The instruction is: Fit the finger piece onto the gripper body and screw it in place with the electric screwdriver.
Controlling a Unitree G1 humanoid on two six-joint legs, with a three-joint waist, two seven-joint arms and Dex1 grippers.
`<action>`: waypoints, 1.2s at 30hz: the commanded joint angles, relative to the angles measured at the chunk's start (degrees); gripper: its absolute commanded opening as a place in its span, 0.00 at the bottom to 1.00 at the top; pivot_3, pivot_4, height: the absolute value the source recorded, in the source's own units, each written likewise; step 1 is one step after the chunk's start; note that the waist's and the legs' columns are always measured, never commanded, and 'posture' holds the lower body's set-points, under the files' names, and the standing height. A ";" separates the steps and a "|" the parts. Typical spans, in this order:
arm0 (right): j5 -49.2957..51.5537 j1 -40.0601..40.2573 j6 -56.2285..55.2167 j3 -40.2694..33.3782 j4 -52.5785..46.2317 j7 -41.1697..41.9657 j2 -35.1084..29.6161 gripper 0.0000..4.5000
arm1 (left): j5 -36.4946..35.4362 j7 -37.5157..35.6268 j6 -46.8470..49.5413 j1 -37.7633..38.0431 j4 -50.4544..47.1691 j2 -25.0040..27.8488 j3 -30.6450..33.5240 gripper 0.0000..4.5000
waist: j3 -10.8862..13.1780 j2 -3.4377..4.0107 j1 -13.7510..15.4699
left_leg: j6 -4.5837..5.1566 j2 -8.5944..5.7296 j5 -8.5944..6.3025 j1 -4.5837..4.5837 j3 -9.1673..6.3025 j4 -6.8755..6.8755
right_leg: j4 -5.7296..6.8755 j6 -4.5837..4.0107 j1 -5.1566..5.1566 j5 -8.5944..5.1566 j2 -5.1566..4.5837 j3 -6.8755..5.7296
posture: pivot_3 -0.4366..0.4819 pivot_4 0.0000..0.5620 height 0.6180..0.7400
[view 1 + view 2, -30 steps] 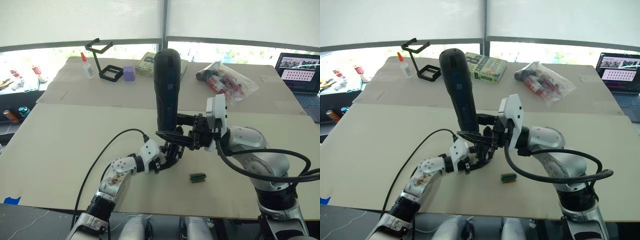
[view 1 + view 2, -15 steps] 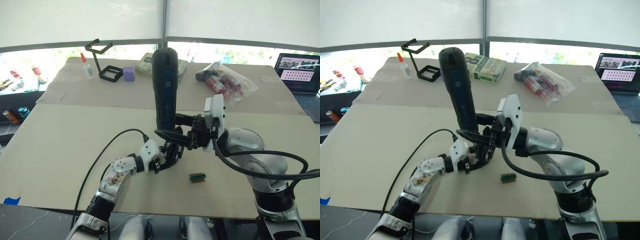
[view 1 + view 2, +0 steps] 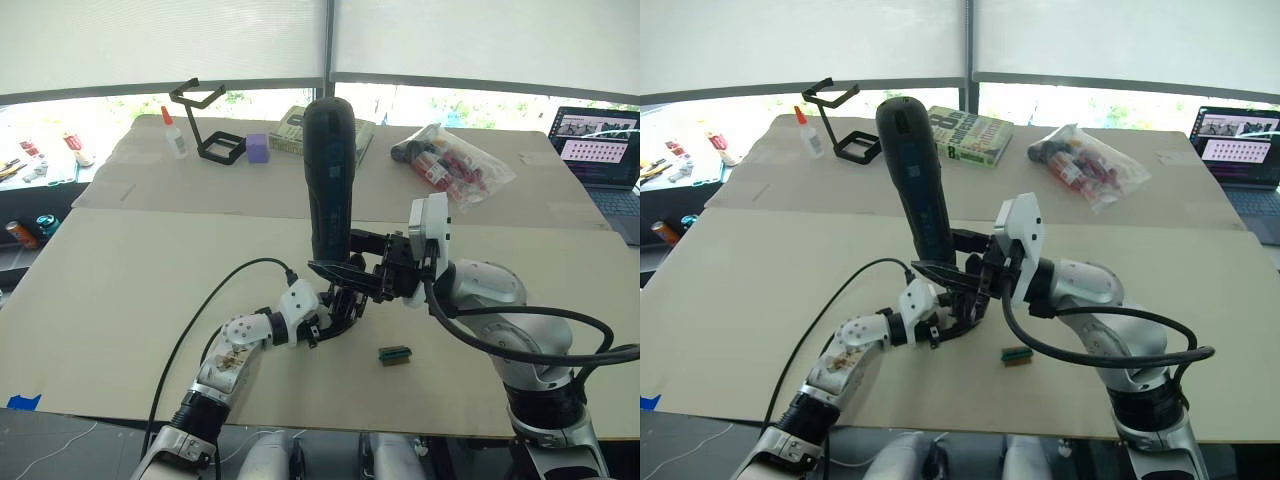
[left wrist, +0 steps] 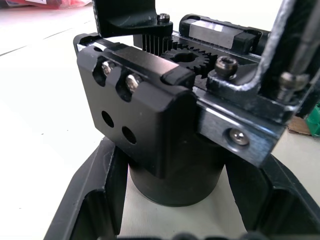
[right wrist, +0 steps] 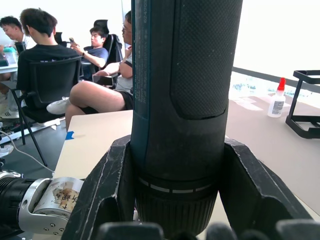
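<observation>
Far table edge: glue bottle (image 3: 176, 133), wire stand (image 3: 208, 121), purple block (image 3: 257, 148), book (image 3: 970, 136), plastic bag (image 3: 457, 163). Laptop (image 3: 600, 136) at far right. Green-brown block (image 3: 395, 353) on near cardboard (image 3: 120, 290).

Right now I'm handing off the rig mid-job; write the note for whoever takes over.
Right tool: shut on the electric screwdriver, held about upright with its rounded end up and its lower end down at the gripper body.
Left tool: shut on the gripper body, held just above the table.
Finger piece: I cannot pick it out among the black parts, so I cannot tell whether it is fitted.
Done: both items are gripped and brought together.
Left: check the bit is on the screw, drive it, confirm the finger is tight. A small green-and-brown block lies nearby.
</observation>
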 commanded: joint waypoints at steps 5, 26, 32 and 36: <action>-0.11 2.61 0.37 2.98 0.68 1.43 0.44 0.43 | -0.14 -1.03 0.94 0.93 0.18 -0.09 -1.43 0.51 | 0.00 0.00 0.00 | 0.00 0.00 0.00 0.00 0.00 0.00 | 0.00 0.00 0.00 0.00 0.00 0.00 | 0.48 0.27 1.00; -1.79 6.01 -2.04 0.20 4.59 0.62 -1.08 0.43 | -0.24 -1.10 1.44 0.95 -0.15 0.07 -1.22 0.51 | -0.13 -0.02 0.01 | 0.05 0.03 -0.05 0.28 -0.02 -0.01 | -0.02 -0.01 0.23 -0.01 -0.01 0.03 | 0.48 0.27 1.00; -0.57 5.51 -0.69 -0.91 5.65 -0.08 -1.63 0.43 | -0.30 -1.08 1.52 1.01 -0.32 0.09 -1.18 0.51 | -0.13 -0.01 0.00 | 0.07 0.04 -0.06 0.30 -0.02 -0.04 | -0.03 -0.02 0.24 -0.01 -0.05 0.03 | 0.48 0.27 1.00; -0.50 5.23 -0.63 -0.64 5.87 -0.09 -1.75 0.43 | -0.33 -1.06 1.52 0.96 -0.30 0.02 -1.14 0.51 | -0.13 -0.01 0.01 | 0.09 0.04 -0.07 0.31 -0.02 -0.05 | -0.03 -0.02 0.24 -0.02 -0.07 0.03 | 0.48 0.27 1.00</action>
